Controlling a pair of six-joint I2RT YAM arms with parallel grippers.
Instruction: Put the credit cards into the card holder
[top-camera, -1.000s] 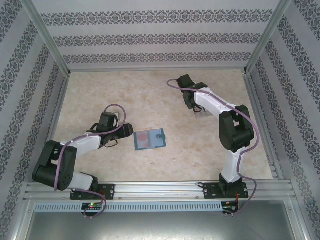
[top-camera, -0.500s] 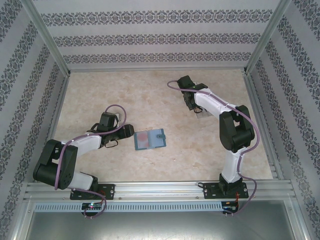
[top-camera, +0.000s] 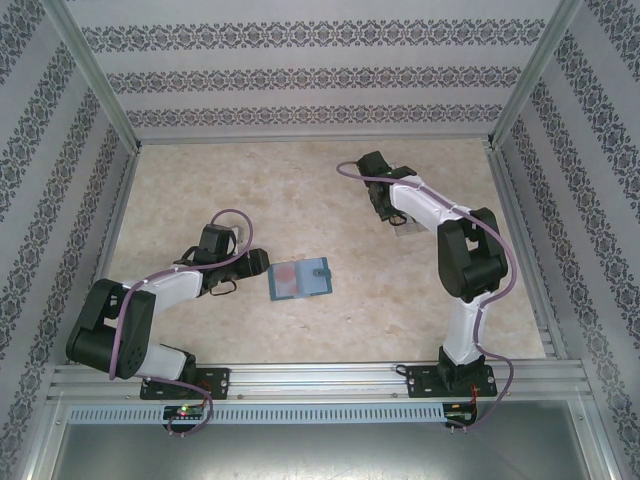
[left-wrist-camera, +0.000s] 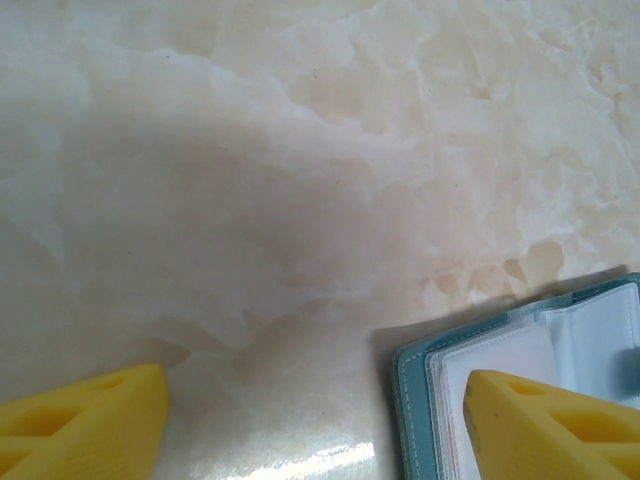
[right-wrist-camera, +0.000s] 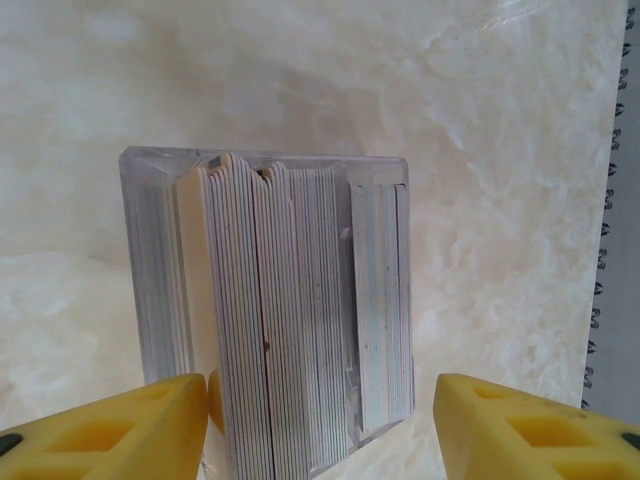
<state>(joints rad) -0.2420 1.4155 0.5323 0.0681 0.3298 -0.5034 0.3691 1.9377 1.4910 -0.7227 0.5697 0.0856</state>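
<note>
One small teal-blue folding card holder (top-camera: 300, 280) is lying open on the pale marbled table (top-camera: 200, 180), roughly midway between the two arms. One red plastic credit card (top-camera: 285, 279) is showing on its left leaf; the right leaf is showing blue-grey, with one little round snap at its outer edge.

The left gripper (left-wrist-camera: 320, 430) is hanging low just left of the card holder, its two yellow fingers (left-wrist-camera: 90, 425) standing well apart and gripping nothing. In the left wrist view one finger is reaching over the card holder's stitched corner (left-wrist-camera: 415, 375), while the other is sitting over bare table.

The right gripper (right-wrist-camera: 325, 430) is hovering at the far right of the table over one clear plastic stand (right-wrist-camera: 140, 260). A dense pack of pale thin credit cards (right-wrist-camera: 290, 320) is standing on edge inside it, too many and too tightly pressed to count. The two yellow fingers are spread to either side of the stand, the right-hand one clearly apart from it, the left-hand one just beside the pack; they are clamping nothing.
</note>
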